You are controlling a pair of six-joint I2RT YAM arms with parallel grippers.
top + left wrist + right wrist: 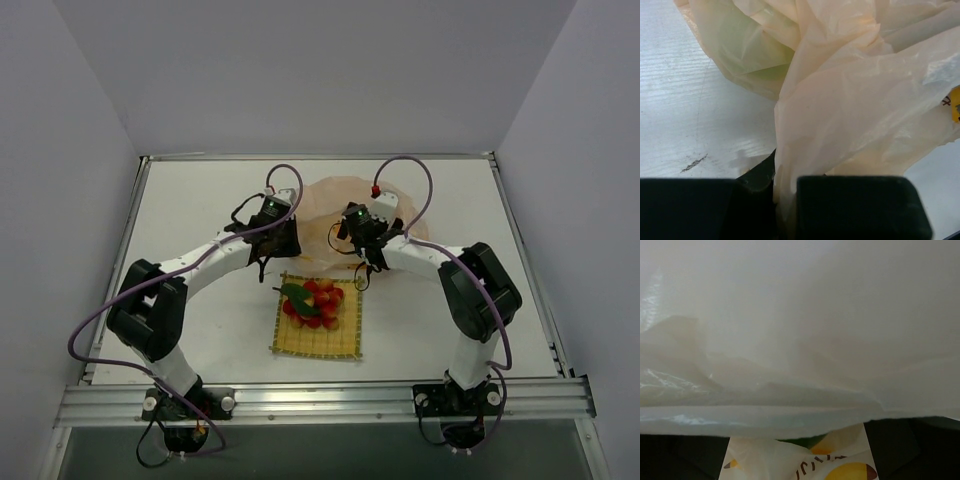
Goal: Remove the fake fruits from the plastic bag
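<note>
Left gripper [785,200] first, since it's right up in the lens: its black fingers [860,207] are pinched tight on a fold of the plastic bag [855,100], which bunches up toward 12 o'clock off the white table [695,110]. Right gripper [797,455] has its fingers [912,447] spread wide, one at each bottom corner, with bag film draped across and between them, nothing squeezed as far as I can see. From above, the bag sits mid-table. The red berries [318,300] with their green leaf lie on the yellow mat [315,340], at 6 o'clock from the bag, close by.
</note>
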